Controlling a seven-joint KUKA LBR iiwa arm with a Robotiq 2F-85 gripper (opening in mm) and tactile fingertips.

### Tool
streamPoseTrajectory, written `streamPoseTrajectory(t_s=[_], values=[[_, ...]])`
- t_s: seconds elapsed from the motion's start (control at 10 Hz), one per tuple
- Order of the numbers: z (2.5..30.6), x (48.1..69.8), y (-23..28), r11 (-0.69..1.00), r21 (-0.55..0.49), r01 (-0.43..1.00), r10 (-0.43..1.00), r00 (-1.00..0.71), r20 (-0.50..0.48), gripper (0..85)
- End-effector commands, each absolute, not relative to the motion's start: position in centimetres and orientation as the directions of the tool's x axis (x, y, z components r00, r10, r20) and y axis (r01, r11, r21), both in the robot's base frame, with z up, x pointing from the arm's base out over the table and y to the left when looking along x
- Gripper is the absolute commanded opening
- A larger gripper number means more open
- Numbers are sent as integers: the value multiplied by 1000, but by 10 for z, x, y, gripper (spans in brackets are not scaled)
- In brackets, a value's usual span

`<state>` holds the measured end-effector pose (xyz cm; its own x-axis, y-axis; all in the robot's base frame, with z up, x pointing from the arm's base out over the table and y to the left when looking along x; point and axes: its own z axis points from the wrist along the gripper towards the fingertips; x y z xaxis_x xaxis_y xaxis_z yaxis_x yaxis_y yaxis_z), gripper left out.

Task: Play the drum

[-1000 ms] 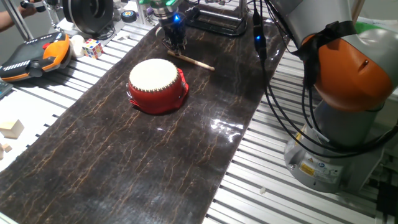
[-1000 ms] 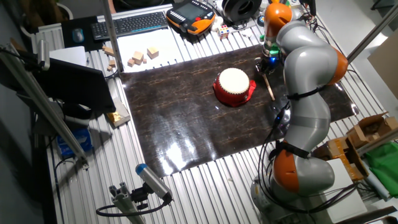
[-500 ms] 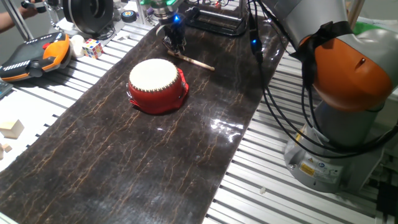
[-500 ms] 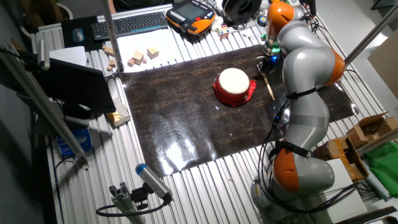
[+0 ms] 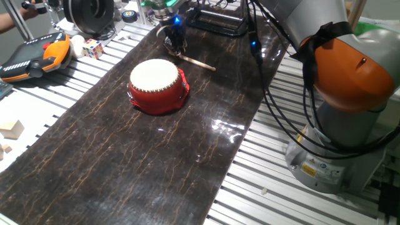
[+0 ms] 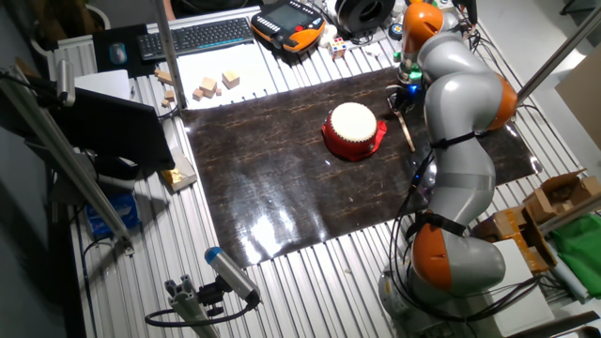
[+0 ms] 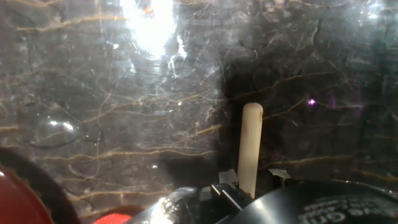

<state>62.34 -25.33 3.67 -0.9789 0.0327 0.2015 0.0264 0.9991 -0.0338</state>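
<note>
The drum (image 5: 158, 85) has a glossy red body and a flat cream-white skin, and sits on a dark brown mat (image 5: 125, 162) veined with thin tan lines like marble. Beyond it lies a pale wooden stick (image 5: 195, 62). The arm (image 6: 457, 103) is grey with orange joints, over a counter (image 5: 300, 200) of ribbed silver slats.

The drum (image 5: 158, 85) sits upright on the dark mat, squat and round, glossy red body, flat cream skin facing up. It lies apart from the fingers (image 5: 175, 41), nearer the mat's middle.
</note>
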Motion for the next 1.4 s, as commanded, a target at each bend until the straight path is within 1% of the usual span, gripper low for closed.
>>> streamPoseTrajectory(t_s=[0.0,0.6,0.8,1.1,1.2,1.3], values=[[36,623,-253,999,-34,26,33,-979,200,327],[28,622,-254,999,-37,37,43,-982,184,320],[26,622,-254,999,-35,36,41,-982,184,280],[26,622,-254,999,-31,31,36,-981,189,167],[26,621,-254,999,-32,31,37,-982,186,193],[28,621,-252,999,-29,37,42,-982,185,180]])
